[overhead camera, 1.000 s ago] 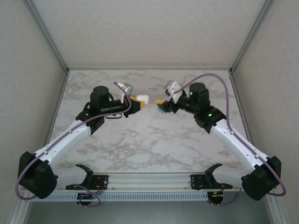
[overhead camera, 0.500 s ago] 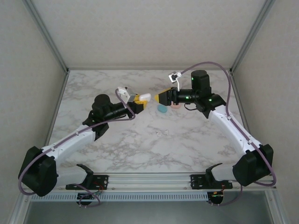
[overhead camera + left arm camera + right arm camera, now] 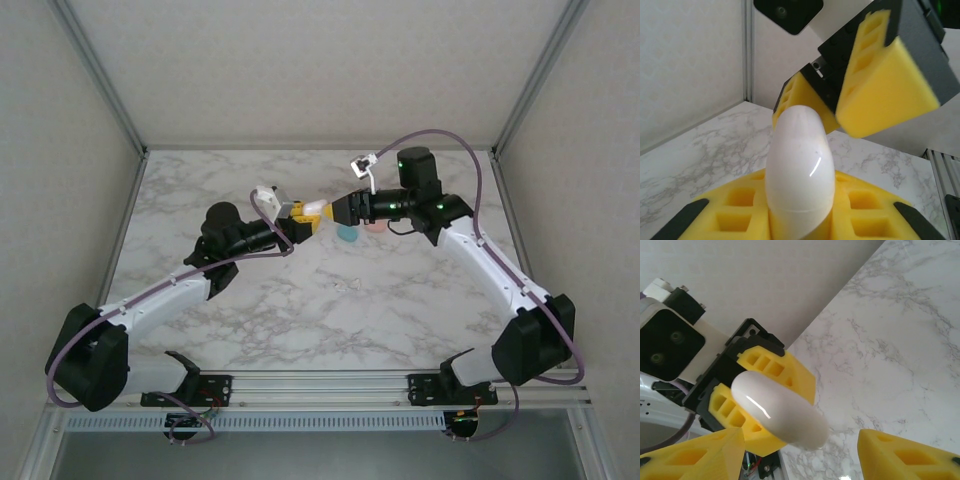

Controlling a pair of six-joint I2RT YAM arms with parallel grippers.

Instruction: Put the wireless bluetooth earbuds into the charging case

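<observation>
Clamped on the lower end of a white charging case (image 3: 799, 170), the left gripper (image 3: 296, 217) held that smooth, egg-like shell clear of the marble table (image 3: 300, 320), over its far middle, with the free end pointing right toward the other arm. Facing it, the right gripper (image 3: 805, 455) had its yellow jaws apart, one on each side of the case's rounded free end. From the left wrist view one jaw sat behind the shell and one in front, but whether either touched it could not be told. A fine seam ran round the case near the left jaws and the shell looked closed. Below the right gripper a teal case (image 3: 347, 233) and a pink case (image 3: 377, 225) lay on the marble just beside each other. Nearer the arm bases, around mid-table, a few pale specks (image 3: 350, 284) were probably the earbuds, though too small to be sure; none was in a claw or a case. By my reading, the step in hand was opening the white case between the two arms, with insertion not begun. The next move would call for the right jaws to close squarely on the free end and hinge it up while the left held firm, since the glossy curved shell would slip easily.
</observation>
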